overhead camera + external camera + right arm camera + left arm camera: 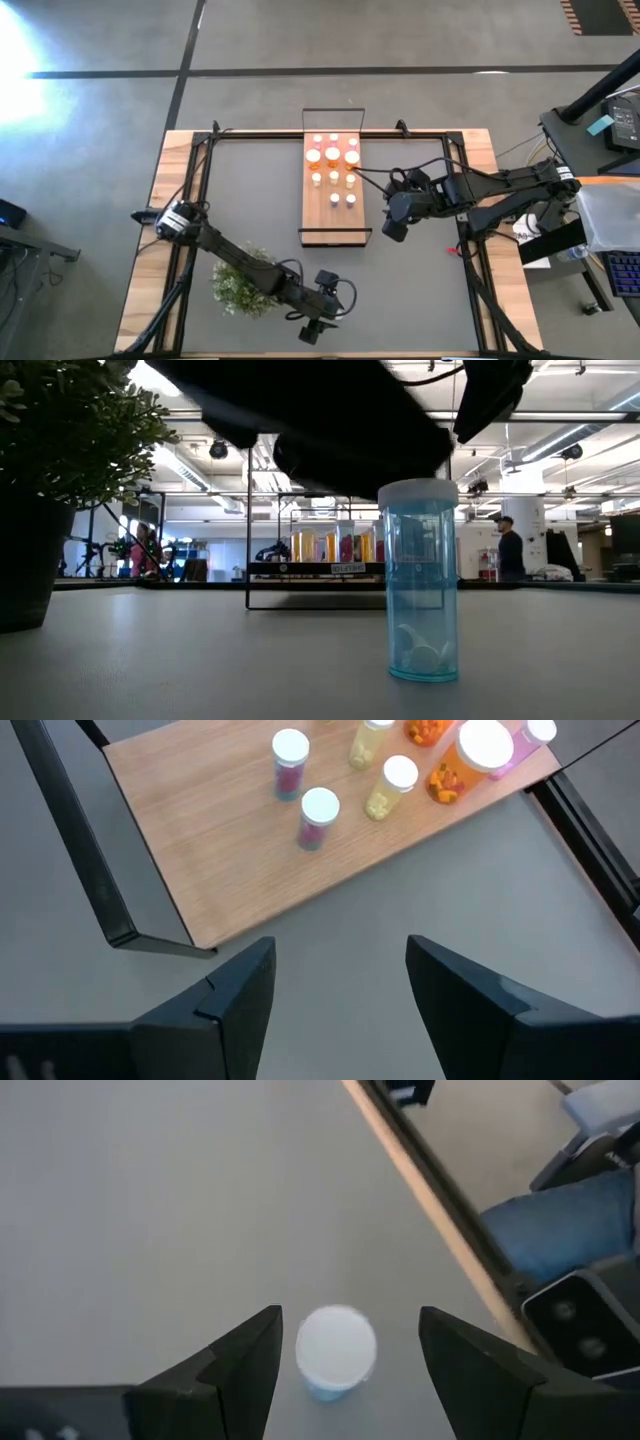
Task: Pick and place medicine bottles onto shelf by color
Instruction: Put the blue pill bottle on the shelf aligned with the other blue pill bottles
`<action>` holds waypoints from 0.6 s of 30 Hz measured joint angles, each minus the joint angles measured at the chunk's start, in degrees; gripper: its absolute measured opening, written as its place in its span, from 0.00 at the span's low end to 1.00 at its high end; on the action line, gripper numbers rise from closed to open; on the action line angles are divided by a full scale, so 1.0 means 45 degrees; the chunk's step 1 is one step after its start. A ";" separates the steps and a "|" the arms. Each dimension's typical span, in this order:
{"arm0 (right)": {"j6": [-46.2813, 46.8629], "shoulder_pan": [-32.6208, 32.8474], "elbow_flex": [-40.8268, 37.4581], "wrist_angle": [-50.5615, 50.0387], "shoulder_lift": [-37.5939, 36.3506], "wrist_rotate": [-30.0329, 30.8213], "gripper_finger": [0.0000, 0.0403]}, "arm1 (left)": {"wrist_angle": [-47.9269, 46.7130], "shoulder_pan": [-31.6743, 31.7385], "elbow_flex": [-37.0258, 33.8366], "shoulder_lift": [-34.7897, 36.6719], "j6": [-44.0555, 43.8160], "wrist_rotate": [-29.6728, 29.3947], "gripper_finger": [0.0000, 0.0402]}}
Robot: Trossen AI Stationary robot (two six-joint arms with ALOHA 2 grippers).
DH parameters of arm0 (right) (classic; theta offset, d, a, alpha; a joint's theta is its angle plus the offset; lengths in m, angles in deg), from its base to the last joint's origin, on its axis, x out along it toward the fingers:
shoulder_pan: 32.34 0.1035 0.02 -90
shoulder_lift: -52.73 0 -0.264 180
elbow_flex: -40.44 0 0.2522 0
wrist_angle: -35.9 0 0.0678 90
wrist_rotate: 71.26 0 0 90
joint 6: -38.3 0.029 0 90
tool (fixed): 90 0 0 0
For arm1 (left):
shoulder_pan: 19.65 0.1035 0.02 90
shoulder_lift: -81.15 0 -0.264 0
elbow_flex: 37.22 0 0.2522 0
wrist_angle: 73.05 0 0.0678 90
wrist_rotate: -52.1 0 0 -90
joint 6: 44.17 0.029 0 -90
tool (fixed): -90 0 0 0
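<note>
The left gripper (345, 1370) hovers with its fingers spread wide on either side of a blue bottle (420, 580) standing upright on the worktop (420, 290), not touching it. The right gripper (335, 990), also spread and empty, hangs just beside the shelf (320, 215), where other bottles (333, 165) stand.

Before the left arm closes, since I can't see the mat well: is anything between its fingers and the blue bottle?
Nothing visible. The left gripper hangs open directly over the blue bottle, its white cap between the fingers, with only bare mat around it.
</note>
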 joint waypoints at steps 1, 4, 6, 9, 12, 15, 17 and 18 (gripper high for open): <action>0.0000 0.0000 0.0000 0.0008 0.0000 0.0000 0.54 | -0.0043 0.0000 -0.0001 -0.0057 0.0000 0.0008 0.55; 0.0000 -0.0002 0.0000 0.0019 0.0000 0.0000 0.54 | -0.0103 0.0005 -0.0005 -0.0308 0.0000 0.0074 0.55; 0.0000 0.0000 0.0000 0.0025 0.0000 0.0000 0.54 | -0.0117 0.0018 -0.0010 -0.0309 0.0001 0.0083 0.55; 0.0001 -0.0004 0.0000 0.0049 0.0000 -0.0001 0.54 | -0.0009 0.0034 0.0000 -0.0256 0.0000 0.0081 0.55; 0.0002 0.0000 0.0000 0.0049 0.0000 0.0000 0.54 | -0.0107 0.0034 -0.0004 -0.0258 0.0000 0.0084 0.55; 0.0000 0.0000 0.0000 0.0053 0.0000 0.0000 0.54 | -0.0028 0.0037 -0.0005 -0.0258 0.0005 0.0084 0.53; 0.0000 0.0000 0.0000 0.0053 0.0000 0.0000 0.54 | -0.0051 0.0044 -0.0005 -0.0258 0.0005 0.0084 0.49; 0.0003 0.0000 0.0000 0.0053 0.0000 0.0000 0.54 | -0.0049 0.0044 -0.0005 -0.0258 0.0005 0.0084 0.47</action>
